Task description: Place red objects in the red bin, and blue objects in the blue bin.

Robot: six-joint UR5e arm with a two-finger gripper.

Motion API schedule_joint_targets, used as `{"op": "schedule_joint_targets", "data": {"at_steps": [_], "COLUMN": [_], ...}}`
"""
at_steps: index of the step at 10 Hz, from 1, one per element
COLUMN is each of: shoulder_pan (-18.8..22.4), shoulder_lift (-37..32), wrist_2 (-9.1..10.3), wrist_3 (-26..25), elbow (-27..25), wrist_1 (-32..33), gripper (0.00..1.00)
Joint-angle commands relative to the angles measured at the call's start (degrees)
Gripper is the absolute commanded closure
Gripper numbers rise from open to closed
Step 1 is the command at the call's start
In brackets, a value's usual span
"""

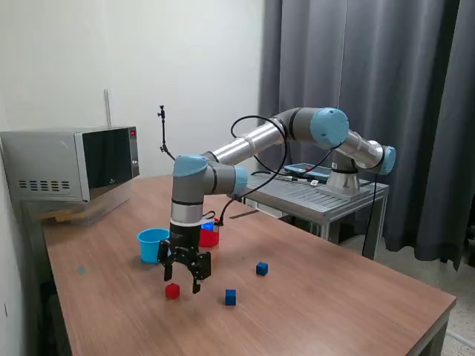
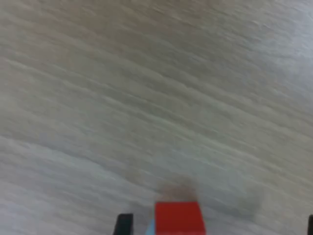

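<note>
Red cube (image 1: 172, 291), small and bright, sits on the wooden surface (image 1: 334, 304) right under the gripper (image 1: 185, 279), whose fingers hang spread apart around nothing. I count one red cube, two dark blue cubes (image 1: 231, 297) (image 1: 262, 268), then a light blue cup (image 1: 153, 245) and red cup (image 1: 208, 237) behind; microwave (image 1: 74, 163) and grey curtain (image 1: 371, 74) further back.

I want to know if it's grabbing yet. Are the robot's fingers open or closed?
Open. The gripper fingers stand spread apart above the table, with the red cube beside them, not pinched.
</note>
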State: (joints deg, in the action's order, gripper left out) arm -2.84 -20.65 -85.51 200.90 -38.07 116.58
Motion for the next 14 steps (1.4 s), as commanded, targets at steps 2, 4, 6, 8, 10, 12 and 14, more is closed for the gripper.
{"op": "schedule_joint_targets", "data": {"at_steps": [2, 4, 6, 8, 10, 12, 14], "shoulder_pan": [0.03, 0.03, 0.03, 0.11, 0.11, 0.03, 0.11], "shoulder_lift": [0.0, 0.0, 0.35, 1.23, 1.32, 1.32, 1.32], "wrist_2": [2.89, 2.9, 2.9, 2.9, 2.29, 2.1, 1.93], "wrist_3": [-0.25, -0.25, -0.25, -0.25, -0.16, -0.16, -0.16], "elbow": [0.1, -0.25, -0.16, 0.36, 0.89, 2.03, 2.65], "wrist_1": [0.57, 0.58, 0.58, 0.58, 0.58, 0.58, 0.49], "gripper": [0.0, 0.0, 0.0, 0.0, 0.0, 0.0, 0.0]}}
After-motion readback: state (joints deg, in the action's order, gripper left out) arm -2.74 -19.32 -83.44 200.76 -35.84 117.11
